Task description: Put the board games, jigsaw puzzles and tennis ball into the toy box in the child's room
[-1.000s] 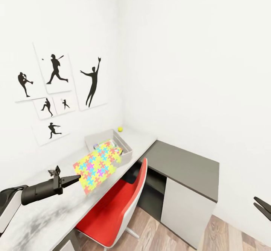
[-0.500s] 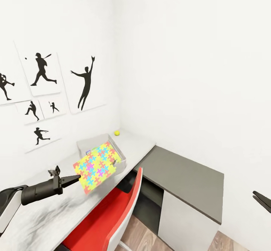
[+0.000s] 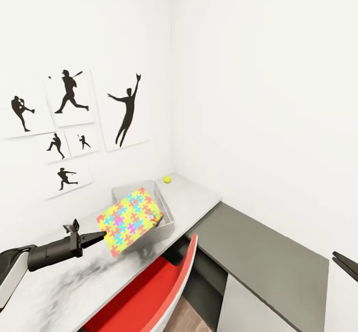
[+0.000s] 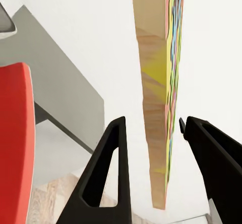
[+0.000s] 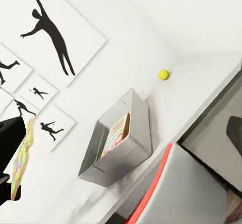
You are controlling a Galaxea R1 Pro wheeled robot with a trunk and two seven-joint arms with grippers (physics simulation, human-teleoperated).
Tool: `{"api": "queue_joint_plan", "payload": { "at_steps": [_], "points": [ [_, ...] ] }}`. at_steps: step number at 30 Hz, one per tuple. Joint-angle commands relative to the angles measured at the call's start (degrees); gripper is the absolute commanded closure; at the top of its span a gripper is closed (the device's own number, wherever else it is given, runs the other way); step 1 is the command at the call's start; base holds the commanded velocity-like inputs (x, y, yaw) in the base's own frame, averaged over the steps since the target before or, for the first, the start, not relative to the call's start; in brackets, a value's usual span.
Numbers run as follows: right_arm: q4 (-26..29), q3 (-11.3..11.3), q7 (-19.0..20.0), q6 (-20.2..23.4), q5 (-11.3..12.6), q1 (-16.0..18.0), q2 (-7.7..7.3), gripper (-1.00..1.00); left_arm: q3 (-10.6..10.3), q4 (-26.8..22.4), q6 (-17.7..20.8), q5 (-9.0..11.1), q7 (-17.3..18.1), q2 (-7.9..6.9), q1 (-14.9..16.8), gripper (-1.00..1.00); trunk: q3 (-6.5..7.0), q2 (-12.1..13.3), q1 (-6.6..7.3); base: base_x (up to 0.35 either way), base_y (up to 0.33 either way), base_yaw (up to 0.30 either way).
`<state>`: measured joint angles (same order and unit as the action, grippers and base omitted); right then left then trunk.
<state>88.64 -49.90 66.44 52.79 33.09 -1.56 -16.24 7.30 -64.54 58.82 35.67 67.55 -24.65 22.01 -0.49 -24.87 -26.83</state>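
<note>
One jigsaw puzzle, pinched by the middle of one edge in the left gripper jaws above the toy box near the counter front edge; risks slipping, or snagging the rim; right gripper jaws' state undeterminable.

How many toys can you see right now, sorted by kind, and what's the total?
Jigsaw puzzle, held in the left claw: 1
Tennis ball on the table: 1
Flat box standing inside the toy box, kind unclear: 1
Total: 3
</note>
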Motion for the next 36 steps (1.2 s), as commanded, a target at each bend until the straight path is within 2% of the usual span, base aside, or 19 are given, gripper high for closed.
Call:
{"api": "queue_joint_plan", "payload": {
  "at_steps": [1,17,36],
  "points": [
    [0.01,-0.02,0.02,0.29,0.15,-0.03,-0.02,-1.00,-0.01,0.02,0.33,0.10,0.13,0.00,0.05,1.00,-0.06,-0.06,-0.05,0.247,0.042,0.282],
    [-0.07,-0.02,0.23,0.02,0.17,-0.03,-0.02,-1.00,-0.01,0.02,0.33,0.10,0.13,-0.03,0.05,1.00,-0.43,-0.06,-0.05,0.226,-0.005,0.268],
    [-0.15,-0.02,0.35,-0.15,0.22,-0.03,0.12,-1.00,-0.01,0.02,0.33,0.25,0.18,-0.02,0.05,1.00,-0.48,-0.06,-0.05,0.177,-0.003,0.016]
  ]
}}
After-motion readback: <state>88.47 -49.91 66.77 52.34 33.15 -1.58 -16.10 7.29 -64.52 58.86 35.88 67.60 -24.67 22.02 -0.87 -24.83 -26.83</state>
